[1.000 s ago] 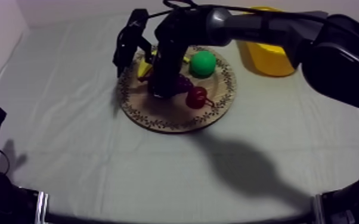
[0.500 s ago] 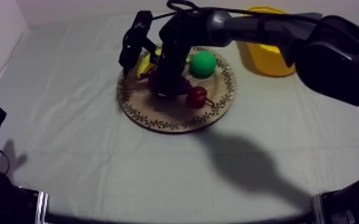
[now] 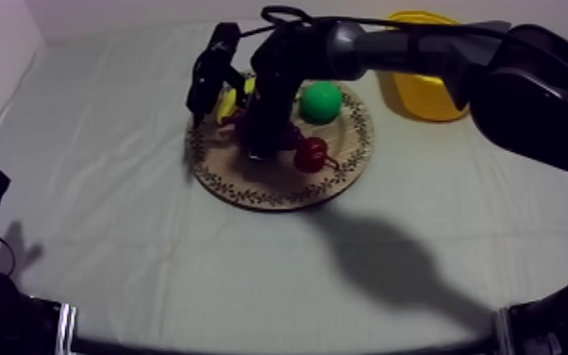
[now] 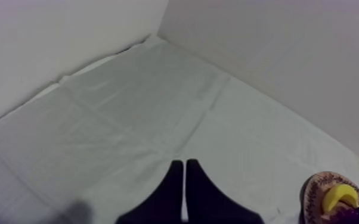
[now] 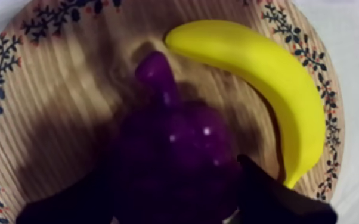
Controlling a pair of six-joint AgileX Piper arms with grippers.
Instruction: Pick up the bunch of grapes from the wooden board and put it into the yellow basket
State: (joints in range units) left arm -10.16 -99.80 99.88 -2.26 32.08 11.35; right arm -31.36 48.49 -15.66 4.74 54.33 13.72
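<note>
Nothing readable here tbh: no text, label, brand, number or sign can be made out on anything. The only marking to be seen is the little leafy pattern painted round the rim of the wooden board [image 5: 45, 77], and no letters or digits are formed by it.

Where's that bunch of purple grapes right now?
The bunch of grapes lies on the wooden board beside the banana, right under the right pincer; in the top view the small red fruit is just to its right.
</note>
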